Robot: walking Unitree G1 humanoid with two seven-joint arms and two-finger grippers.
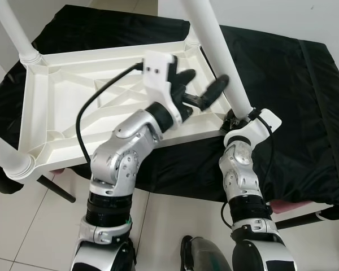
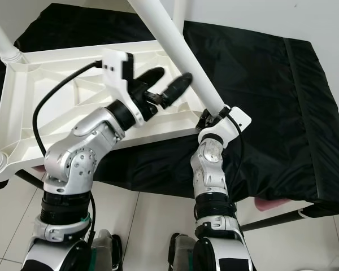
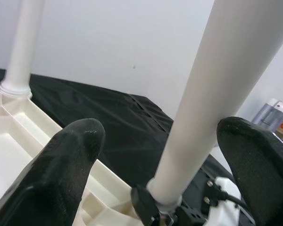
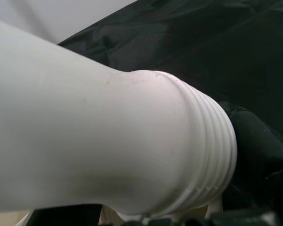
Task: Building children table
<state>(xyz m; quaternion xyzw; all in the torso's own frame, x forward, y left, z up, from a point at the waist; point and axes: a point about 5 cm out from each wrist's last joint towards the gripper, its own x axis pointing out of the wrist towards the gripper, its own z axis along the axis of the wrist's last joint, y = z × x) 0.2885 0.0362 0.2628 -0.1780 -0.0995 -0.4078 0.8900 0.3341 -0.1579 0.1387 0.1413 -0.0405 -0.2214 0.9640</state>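
A white plastic children's table [image 1: 73, 107] lies upside down in the upper left of the left eye view, so you are looking into its ribbed underside. It rests on a black cloth [image 1: 282, 101] that covers the surface beneath and spreads across the whole right half of the frame. White round legs rise from its corners: one at the upper left [image 1: 14, 28], one at the lower left edge [image 1: 5, 158], and one long leg [image 1: 217, 51] running from the top centre down to the middle right of the frame.

Your right gripper [image 1: 237, 119] sits at the foot of that long leg, at the table's near right corner, with its fingers closed around the leg's lower end. In the right wrist view the leg's threaded end [image 4: 203, 141] fills most of the frame, with a black finger [image 4: 254, 146] pressed against it at the right.

Your left gripper [image 1: 200, 87] hovers over the table's underside at the centre of the left eye view, with its two black fingers spread apart and nothing between them. In the left wrist view one finger [image 3: 61, 165] sits at the lower left and the other at the lower right, with the long leg standing between them but not touched.

Pale floor tiles [image 1: 22, 226] show along the bottom left of the frame.
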